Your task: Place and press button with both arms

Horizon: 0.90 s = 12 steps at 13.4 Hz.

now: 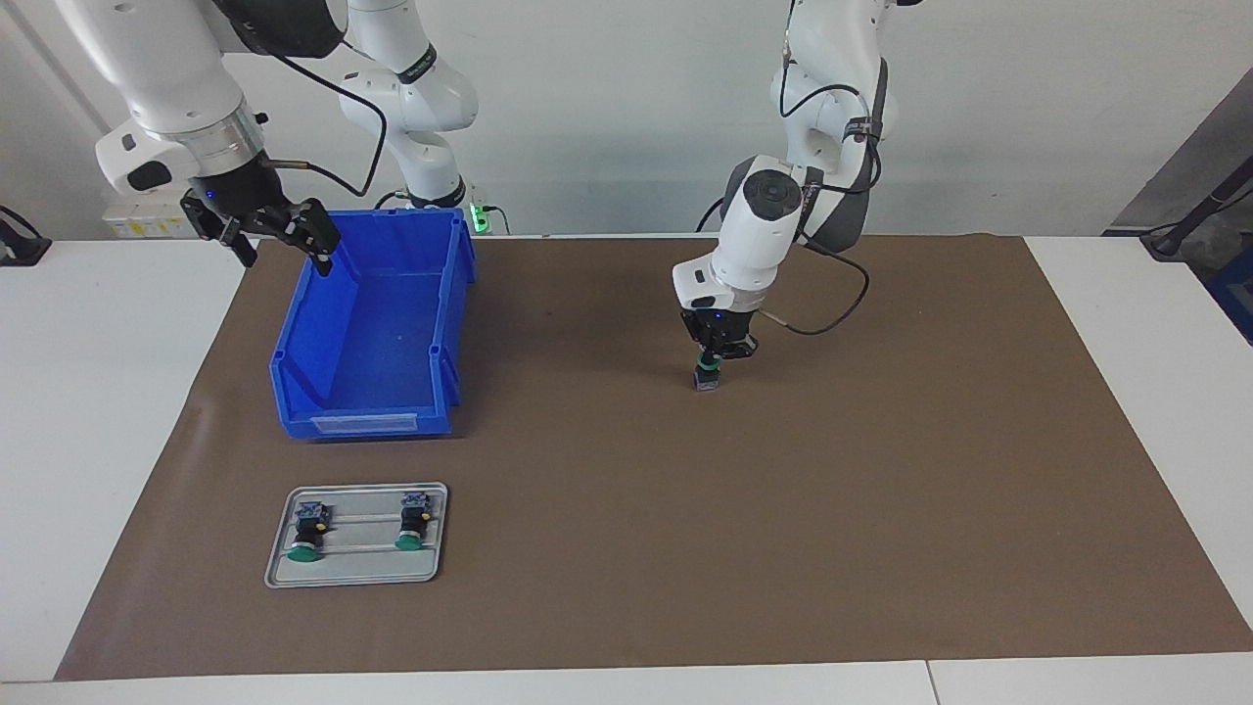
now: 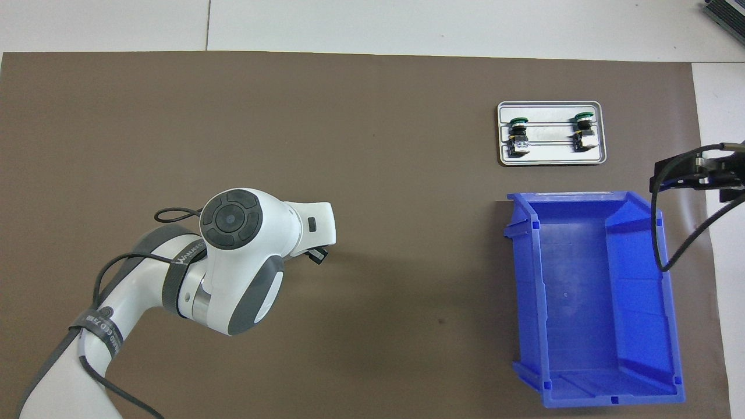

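Observation:
My left gripper [image 1: 709, 366] is shut on a button [image 1: 707, 380] over the middle of the brown mat. The button hangs upright with its green cap between the fingers and its grey block at or just above the mat. In the overhead view the left arm's wrist hides this gripper and the button. My right gripper [image 1: 286, 260] is open and empty, raised over the end of the blue bin [image 1: 372, 323] farthest from the robots. In the overhead view the right gripper [image 2: 663, 174] shows beside the blue bin [image 2: 588, 291].
A silver tray [image 1: 362, 566] lies farther from the robots than the bin. Two more green-capped buttons [image 1: 305, 534] [image 1: 411, 524] lie on it. The overhead view shows the tray [image 2: 550, 154] with both buttons [image 2: 518, 134] [image 2: 583, 132]. The brown mat [image 1: 881, 509] covers most of the table.

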Available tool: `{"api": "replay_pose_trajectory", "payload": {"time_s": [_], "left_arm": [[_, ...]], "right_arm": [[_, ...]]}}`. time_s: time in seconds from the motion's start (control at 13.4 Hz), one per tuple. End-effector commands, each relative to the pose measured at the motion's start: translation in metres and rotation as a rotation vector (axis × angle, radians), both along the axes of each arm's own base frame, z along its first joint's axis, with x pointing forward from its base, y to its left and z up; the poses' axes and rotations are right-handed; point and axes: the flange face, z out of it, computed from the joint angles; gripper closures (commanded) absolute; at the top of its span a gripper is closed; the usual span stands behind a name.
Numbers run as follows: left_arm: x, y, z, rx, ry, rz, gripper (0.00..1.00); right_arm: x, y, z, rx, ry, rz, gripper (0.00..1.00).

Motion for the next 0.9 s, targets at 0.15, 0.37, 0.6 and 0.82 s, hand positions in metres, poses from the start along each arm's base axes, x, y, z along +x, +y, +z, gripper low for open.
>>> {"api": "replay_pose_trajectory", "payload": {"time_s": [0.15,0.37,0.6,0.82], "left_arm": [[-0.002,0.005,-0.011,0.012,-0.021,0.016,1.0],[0.005,0.009,0.018,0.004,-0.013,0.024,1.0],[0.025,0.035,0.063,0.066,-0.02,0.019,1.0],[0.046,0.082,0.084,0.083,0.001,0.134,0.93]], "right_arm": [[-0.002,0.001,-0.001,0.004,0.011,-0.013,0.0],[-0.002,0.001,-0.001,0.004,0.011,-0.01,0.0],[-0.002,0.001,-0.001,0.004,0.011,-0.01,0.0],[-0.003,0.001,0.0,0.004,0.011,-0.008,0.0]]}}
